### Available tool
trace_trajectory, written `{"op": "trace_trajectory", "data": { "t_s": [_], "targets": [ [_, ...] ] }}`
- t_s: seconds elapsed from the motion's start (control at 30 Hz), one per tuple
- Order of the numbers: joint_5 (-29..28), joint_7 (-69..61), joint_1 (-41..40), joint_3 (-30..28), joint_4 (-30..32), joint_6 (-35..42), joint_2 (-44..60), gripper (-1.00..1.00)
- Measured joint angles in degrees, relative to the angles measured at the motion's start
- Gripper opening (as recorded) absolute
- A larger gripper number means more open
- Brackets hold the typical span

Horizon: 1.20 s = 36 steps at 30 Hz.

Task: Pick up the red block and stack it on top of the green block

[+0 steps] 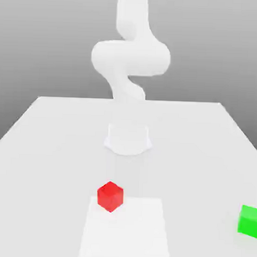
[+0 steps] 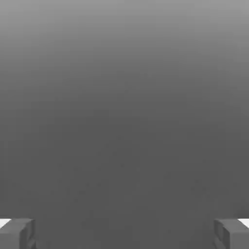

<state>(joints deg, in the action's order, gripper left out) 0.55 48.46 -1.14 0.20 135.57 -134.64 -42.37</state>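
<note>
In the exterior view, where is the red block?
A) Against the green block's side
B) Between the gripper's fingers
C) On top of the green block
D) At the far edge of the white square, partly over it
D: the red block sits across the far edge of the white square, well apart from the green block at the exterior view's right.

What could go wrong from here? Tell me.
The green block is cut off by the exterior view's edge, so its position might be misjudged. The red block sits with a corner towards the camera; the open claw might catch its corners if it closes unaligned.
</note>
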Motion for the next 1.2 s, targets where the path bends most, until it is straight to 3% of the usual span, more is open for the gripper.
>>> {"op": "trace_trajectory", "data": {
  "t_s": [0.53,0.77,0.8,1.03,1.2],
  "targets": [
    [1.63,23.75,-9.18,4.21,29.68,-23.4,29.63,0.0],
    [-2.68,30.35,-8.93,1.77,31.12,-39.42,49.64,0.0],
    [-2.98,30.62,-8.26,1.1,30.89,-41.1,51.6,-1.0],
    [-3.3,30.9,-8.12,0.95,30.85,-41.56,52.05,-1.0],
    [-0.85,29.12,-8.72,2.23,32.11,-33.91,43.16,-1.0]
  ]
}}
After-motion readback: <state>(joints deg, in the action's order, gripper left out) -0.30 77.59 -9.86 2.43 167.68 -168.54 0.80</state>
